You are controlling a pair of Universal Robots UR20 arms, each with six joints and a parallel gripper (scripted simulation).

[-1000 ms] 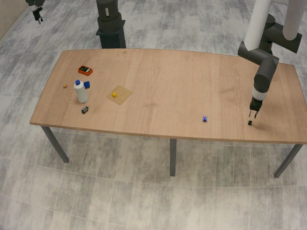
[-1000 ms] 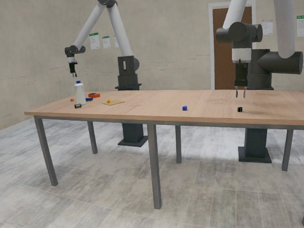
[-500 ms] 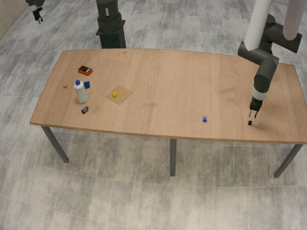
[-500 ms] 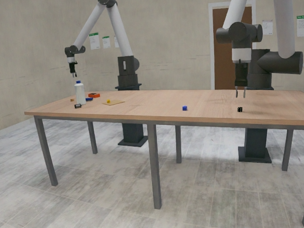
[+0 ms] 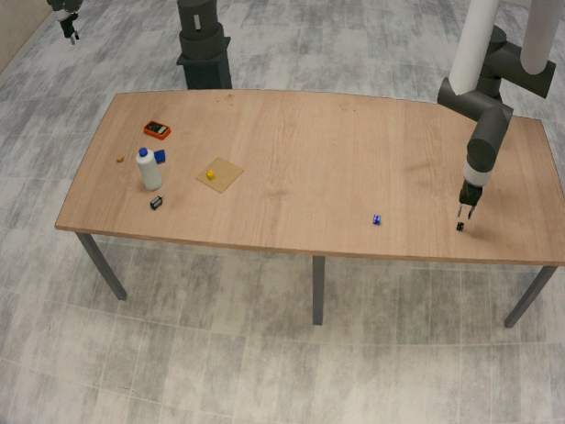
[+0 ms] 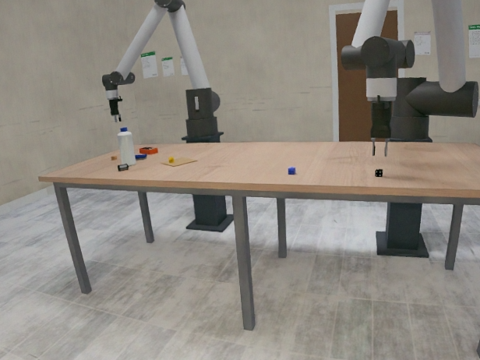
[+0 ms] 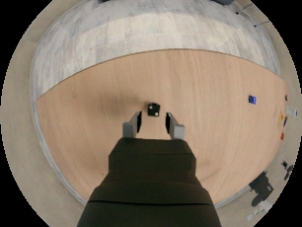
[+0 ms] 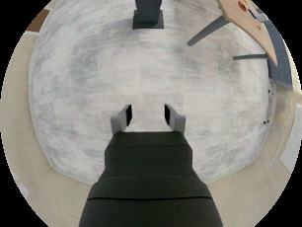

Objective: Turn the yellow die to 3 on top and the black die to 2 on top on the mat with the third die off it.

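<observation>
Left gripper (image 5: 465, 212) (image 6: 379, 155) (image 7: 154, 129), right of the top frame: jaws well apart, nothing held, above black die (image 5: 459, 227) (image 6: 379, 172) (image 7: 154, 110). Right gripper (image 5: 74, 39) (image 6: 118, 120) (image 8: 148, 118), upper left: wide open, nothing held. Yellow die (image 5: 210, 174) (image 6: 171, 160) on mat (image 5: 226, 180) (image 6: 185, 161), left of centre.

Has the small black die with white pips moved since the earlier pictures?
No. The small black die sits at the same spot relative to the wooden table's front edge.
</observation>
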